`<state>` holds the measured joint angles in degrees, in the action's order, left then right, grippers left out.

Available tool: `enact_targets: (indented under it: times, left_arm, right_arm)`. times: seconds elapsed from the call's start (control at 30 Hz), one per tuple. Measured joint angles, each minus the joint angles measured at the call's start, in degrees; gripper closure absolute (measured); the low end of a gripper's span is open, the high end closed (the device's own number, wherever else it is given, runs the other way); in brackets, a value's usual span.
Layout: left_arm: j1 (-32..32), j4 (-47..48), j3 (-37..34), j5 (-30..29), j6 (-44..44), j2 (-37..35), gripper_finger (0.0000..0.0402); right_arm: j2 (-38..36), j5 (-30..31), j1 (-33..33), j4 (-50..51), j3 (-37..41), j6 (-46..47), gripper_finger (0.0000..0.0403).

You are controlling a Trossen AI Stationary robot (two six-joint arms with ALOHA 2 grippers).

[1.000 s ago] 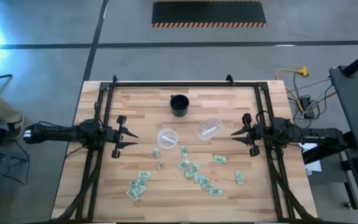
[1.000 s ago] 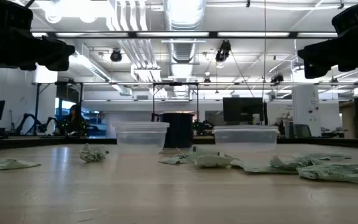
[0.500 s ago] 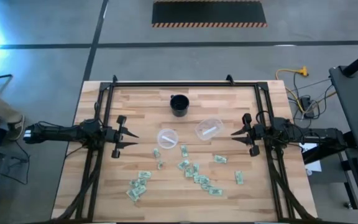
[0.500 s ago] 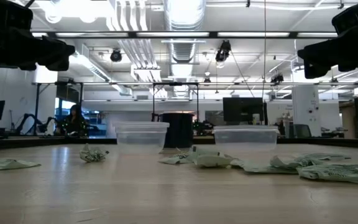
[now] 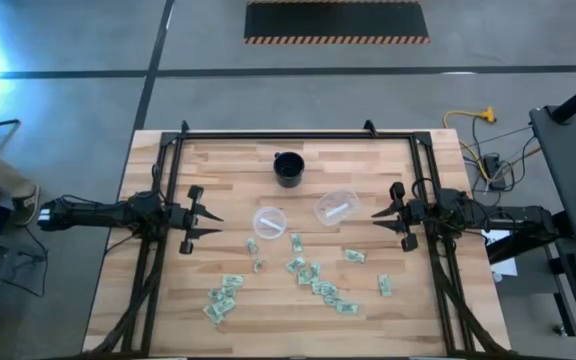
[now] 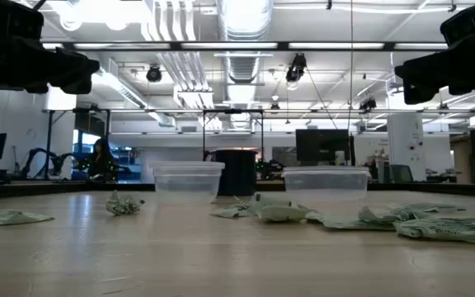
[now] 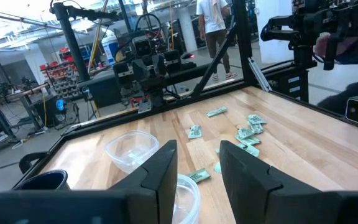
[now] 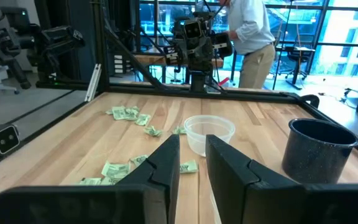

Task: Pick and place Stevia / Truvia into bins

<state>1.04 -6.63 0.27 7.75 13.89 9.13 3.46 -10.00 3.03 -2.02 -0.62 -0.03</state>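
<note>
Several green and white Stevia packets (image 5: 313,278) lie flat and scattered on the near half of the wooden table, with a group toward the near left (image 5: 222,296). Two clear plastic cups stand upright mid-table: the left one (image 5: 269,221) and the right one (image 5: 336,207), which is empty. My left gripper (image 5: 216,222) hovers open at the table's left side, pointing at the cups. My right gripper (image 5: 378,218) hovers open at the right side, facing it. The wrist views show the cups (image 7: 131,149) (image 8: 209,132) beyond my own fingers. Neither gripper touches anything.
A black round cup (image 5: 289,168) stands behind the clear cups, toward the far edge. A black metal frame (image 5: 288,134) borders the table's far, left and right sides. A person (image 8: 252,37) stands in the room beyond the table. Bare wood lies between each gripper and the cups.
</note>
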Motion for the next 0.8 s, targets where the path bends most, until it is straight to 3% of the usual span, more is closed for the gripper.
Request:
enact_targets:
  times: [0.27, 0.5, 0.67, 0.8]
  left_arm:
    - [0.01, 0.0, 0.0, 0.0, 0.0, 0.0, 0.0297]
    - [0.0, -0.47, 0.0, -0.15, 0.25, 0.02, 0.0297]
    - [0.0, -4.33, 0.0, -0.17, -0.01, 0.02, 0.0297]
    - [0.0, -10.65, 0.0, -0.15, -0.04, 0.02, 0.0297]
  right_arm:
    - [0.02, -0.08, 0.0, -0.04, -0.01, 0.83, 0.0335]
    - [0.04, -0.06, 0.02, -1.42, 0.0, 15.07, 0.0335]
    - [0.04, -0.08, 0.02, -4.98, 0.0, 20.41, 0.0335]
    - [0.02, -0.33, -0.01, -5.52, 0.0, 19.41, 0.0335]
